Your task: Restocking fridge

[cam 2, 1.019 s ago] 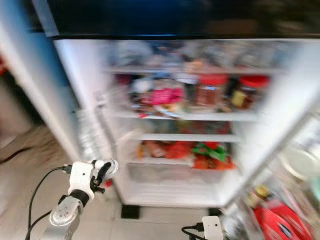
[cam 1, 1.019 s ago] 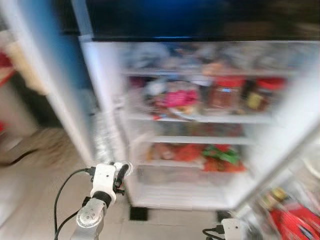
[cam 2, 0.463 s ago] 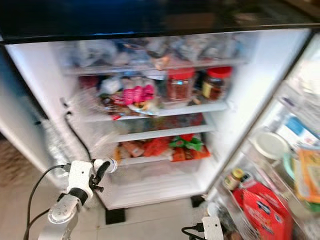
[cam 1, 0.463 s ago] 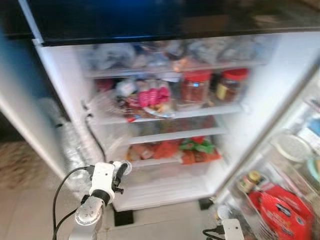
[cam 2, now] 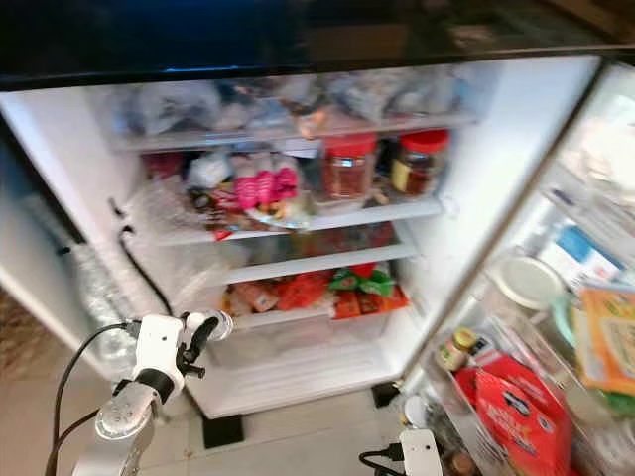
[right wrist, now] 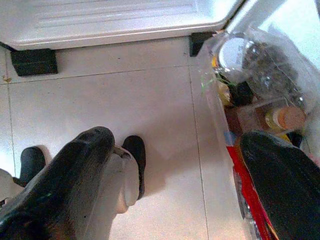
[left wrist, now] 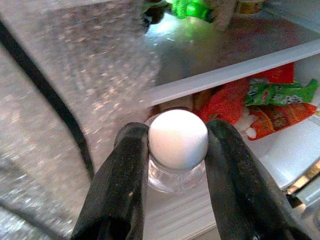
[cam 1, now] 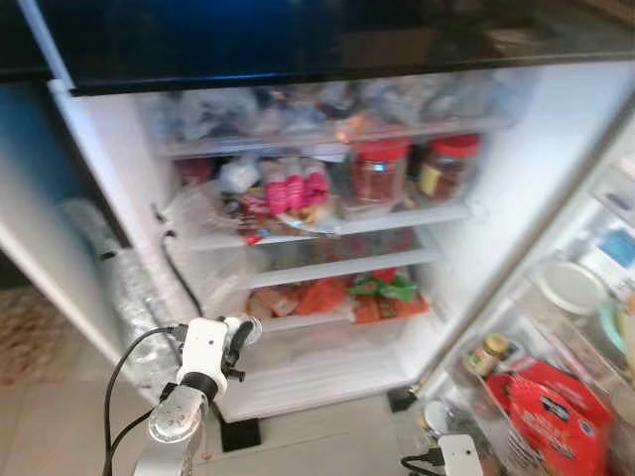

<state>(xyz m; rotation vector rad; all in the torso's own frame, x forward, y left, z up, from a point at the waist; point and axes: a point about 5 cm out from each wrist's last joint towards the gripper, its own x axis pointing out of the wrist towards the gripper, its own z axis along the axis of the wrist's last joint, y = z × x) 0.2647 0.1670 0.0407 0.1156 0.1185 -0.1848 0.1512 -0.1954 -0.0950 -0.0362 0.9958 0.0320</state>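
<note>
Left pincer [left wrist: 177,165] is pinching a small clear white-capped jar [left wrist: 177,145], cap end toward the camera. The open fridge [cam 1: 466,248] is dead ahead, its lower shelf [cam 1: 327,319] just beyond the jar. Right pincer [right wrist: 175,170] hangs spread over the floor [right wrist: 150,100].

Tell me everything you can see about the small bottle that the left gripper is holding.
The small bottle looks like clear plastic or glass, with a rounded white cap that faces the wrist camera. The left gripper is shut on it, one black finger pressing each side just below the cap. It is held in the air in front of the open fridge, near the lower shelves. I cannot see what is inside it.
</note>
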